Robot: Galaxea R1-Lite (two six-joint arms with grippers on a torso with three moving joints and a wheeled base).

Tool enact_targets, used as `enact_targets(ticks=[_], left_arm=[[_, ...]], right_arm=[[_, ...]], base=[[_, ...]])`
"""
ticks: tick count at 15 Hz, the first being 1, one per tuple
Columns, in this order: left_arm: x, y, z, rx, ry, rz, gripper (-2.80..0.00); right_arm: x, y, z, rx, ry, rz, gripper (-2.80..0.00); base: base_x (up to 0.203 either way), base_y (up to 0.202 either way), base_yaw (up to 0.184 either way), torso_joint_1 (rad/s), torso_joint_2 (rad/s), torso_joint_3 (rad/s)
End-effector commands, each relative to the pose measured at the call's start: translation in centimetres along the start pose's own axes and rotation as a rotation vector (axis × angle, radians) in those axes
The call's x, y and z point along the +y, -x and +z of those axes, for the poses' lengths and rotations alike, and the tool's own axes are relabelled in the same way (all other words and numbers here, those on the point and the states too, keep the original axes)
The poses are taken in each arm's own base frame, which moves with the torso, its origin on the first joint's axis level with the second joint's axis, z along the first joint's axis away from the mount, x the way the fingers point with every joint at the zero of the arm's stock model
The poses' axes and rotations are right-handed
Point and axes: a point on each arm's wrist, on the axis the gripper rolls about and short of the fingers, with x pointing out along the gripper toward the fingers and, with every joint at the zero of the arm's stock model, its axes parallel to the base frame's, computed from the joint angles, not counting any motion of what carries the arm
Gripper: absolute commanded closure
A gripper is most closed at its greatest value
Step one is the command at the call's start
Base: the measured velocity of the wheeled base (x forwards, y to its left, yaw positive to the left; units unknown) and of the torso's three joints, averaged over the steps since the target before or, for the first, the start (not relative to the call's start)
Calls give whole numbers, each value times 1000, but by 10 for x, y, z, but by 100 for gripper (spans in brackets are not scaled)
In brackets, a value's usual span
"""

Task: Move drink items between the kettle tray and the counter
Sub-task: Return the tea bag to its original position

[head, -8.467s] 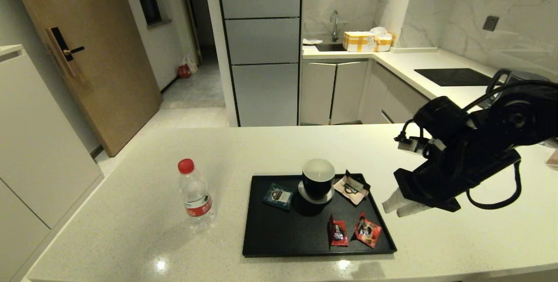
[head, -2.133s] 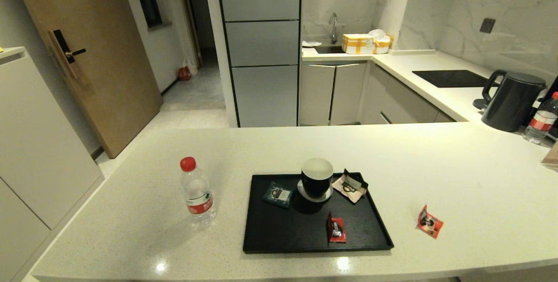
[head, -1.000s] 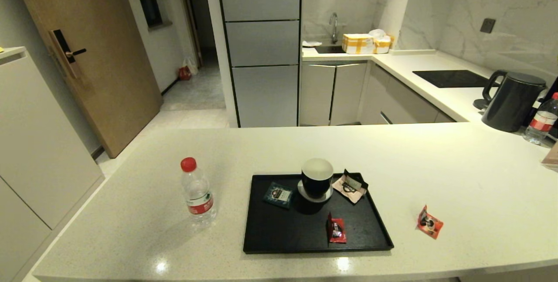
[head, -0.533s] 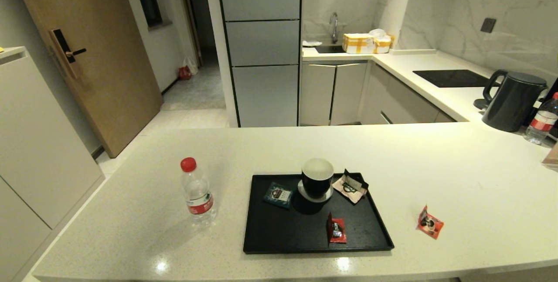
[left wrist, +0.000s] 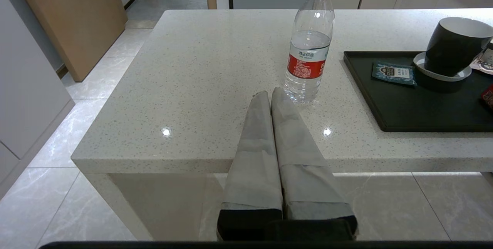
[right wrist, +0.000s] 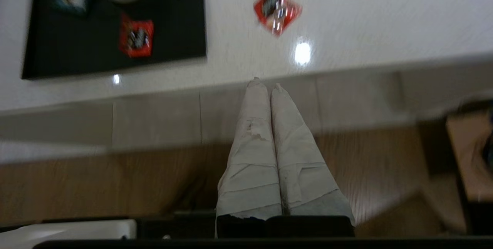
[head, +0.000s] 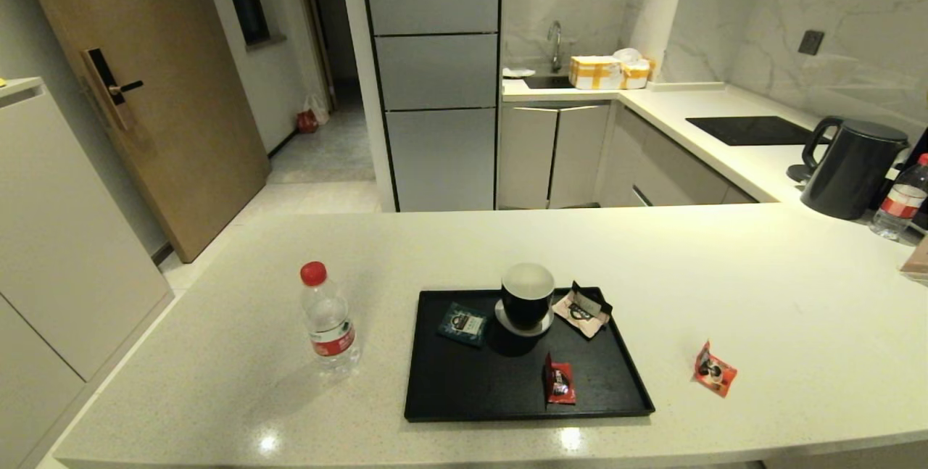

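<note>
Between moves, by the look of it: one red sachet (head: 714,373) already out on the counter (head: 761,288), a second red sachet (head: 560,384) lying in the kettle tray (head: 435,382), water bottle (left wrist: 308,45) upright on the counter beside the tray. Right gripper (right wrist: 265,83) pressed together, holding nothing, below the counter edge w/ both sachets beyond the fingertips, the loose one nearer, the tray one off to the side. Left gripper (left wrist: 272,95) likewise pressed together, empty, low at the counter front, bottle just past the tips and slightly to one side. Next move prob. calls for spreading the jaws before any pick: for the bottle, a level approach round the body; for a flat sachet, a come-down from above and a pinch on an edge. Neither arm in head view. Right wrist view smeared, sachet print unreadable. Mug (head: 528,296) hides part of the tray behind it; teal sachet (head: 462,325) beside it.
</note>
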Motion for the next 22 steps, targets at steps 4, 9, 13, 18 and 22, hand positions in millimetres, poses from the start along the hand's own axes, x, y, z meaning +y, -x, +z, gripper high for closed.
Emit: enact_targets(ticks=[4, 9, 13, 18, 22], left_arm=[[0, 0, 0, 2, 0, 0, 0], [0, 0, 0, 2, 0, 2, 0], [0, 0, 0, 2, 0, 0, 0], [0, 0, 0, 2, 0, 0, 0], [0, 0, 0, 1, 0, 1, 0]], right_arm=[[-2, -192, 48, 515, -124, -71, 0], [3, -297, 63, 578, -293, -81, 0], [10, -336, 68, 585, -406, -116, -280], [11, -325, 73, 591, -448, -136, -280], [12, -311, 78, 564, -445, -128, -280]], base=[[0, 0, 0, 0, 0, 0], [0, 0, 0, 0, 0, 0], [0, 0, 0, 0, 0, 0], [0, 0, 0, -3, 31, 17], [0, 0, 0, -2, 7, 5]])
